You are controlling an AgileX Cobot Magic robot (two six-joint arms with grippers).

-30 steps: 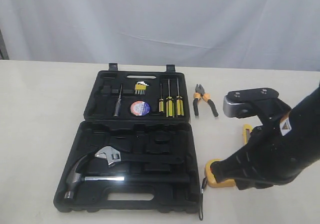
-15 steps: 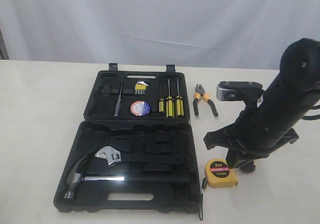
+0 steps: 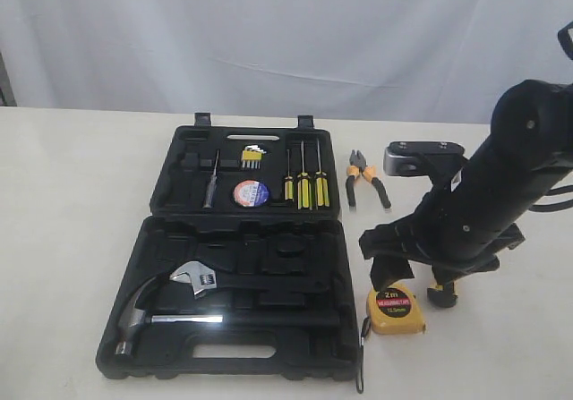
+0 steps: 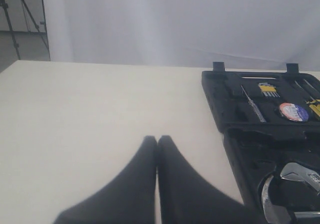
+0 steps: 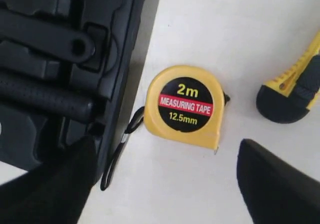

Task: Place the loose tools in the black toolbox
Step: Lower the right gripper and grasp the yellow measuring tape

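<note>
tape measure: yellow "2m" tape measure (image 3: 395, 309) not packed yet. It's flat on the worktop (image 3: 72, 194), just beside the black toolbox (image 3: 295, 328), at its 4 o'clock.
utility knife: yellow-and-black utility knife (image 5: 287, 91) also out, at 3 o'clock of the tape measure, mostly hidden by the arm.
tape roll: black tape roll (image 3: 251, 192) is sitting in the toolbox's far half, so that one's done.
pliers: orange-and-black-handled pliers (image 3: 367, 178) loose at the toolbox's 2 o'clock.
score: one in, three to go, I reckon.
right gripper: right gripper (image 5: 166, 141) angled down over the tape measure, spread wide either side, gripping nothing.
left gripper: left gripper (image 4: 156, 140) pinched closed and empty, roughly 9 o'clock of the toolbox.
</note>
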